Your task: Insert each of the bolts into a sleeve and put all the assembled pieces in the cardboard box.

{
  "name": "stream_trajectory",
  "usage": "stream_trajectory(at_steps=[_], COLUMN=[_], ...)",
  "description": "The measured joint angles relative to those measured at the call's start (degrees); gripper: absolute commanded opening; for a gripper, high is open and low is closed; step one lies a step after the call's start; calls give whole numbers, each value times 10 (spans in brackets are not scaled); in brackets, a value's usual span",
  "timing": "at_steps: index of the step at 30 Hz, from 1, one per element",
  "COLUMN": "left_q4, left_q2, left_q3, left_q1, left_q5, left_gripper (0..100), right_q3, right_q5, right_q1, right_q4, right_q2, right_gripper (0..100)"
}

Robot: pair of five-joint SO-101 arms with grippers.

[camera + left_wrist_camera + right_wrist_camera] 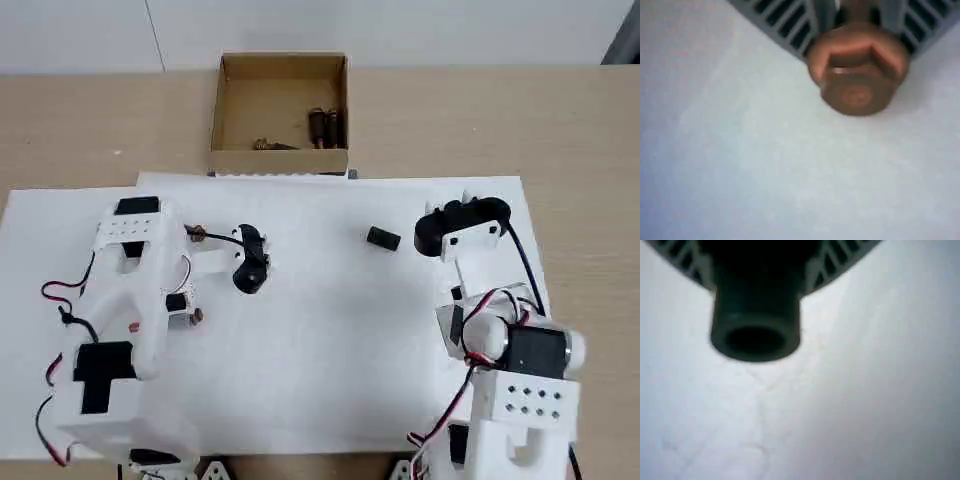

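Observation:
My left gripper (250, 264) is over the white sheet's left half, shut on a copper bolt (857, 75) whose hexagonal head faces the left wrist camera. My right gripper (441, 232) is at the sheet's right side, shut on a black sleeve (756, 325); its open bore faces the right wrist camera. Another black sleeve (383, 238) lies loose on the sheet between the two grippers, nearer the right one. Two loose bolts (197, 234) (196, 316) lie beside the left arm. The cardboard box (228, 110) stands at the back with assembled pieces (325, 125) inside.
A white paper sheet (330, 370) covers the wooden table in front of the box. The left arm's white body (130, 300) takes up the sheet's left side, and the right arm's base (520, 380) the near right corner.

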State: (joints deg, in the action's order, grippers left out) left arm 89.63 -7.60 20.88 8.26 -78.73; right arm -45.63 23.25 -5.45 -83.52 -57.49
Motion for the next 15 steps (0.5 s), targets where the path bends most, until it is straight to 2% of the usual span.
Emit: stream_trajectory(at_steps=[4,9,13,15], left_q4=[73,85,87,90], left_q2=[0,11,76,114], left_q3=[-67,-113,-116,-116], left_q1=[-13,-22,-49,-72], left_q5=[0,0,12,40], left_gripper=[6,6,6,6], right_q3=[12,66,92,95], right_q5=[0,0,0,0], right_q1=[0,0,1,1], right_q4=[-11,-48,-81,-92], right_q2=[0,0,-1,-1], right_gripper=[4,5,7,7])
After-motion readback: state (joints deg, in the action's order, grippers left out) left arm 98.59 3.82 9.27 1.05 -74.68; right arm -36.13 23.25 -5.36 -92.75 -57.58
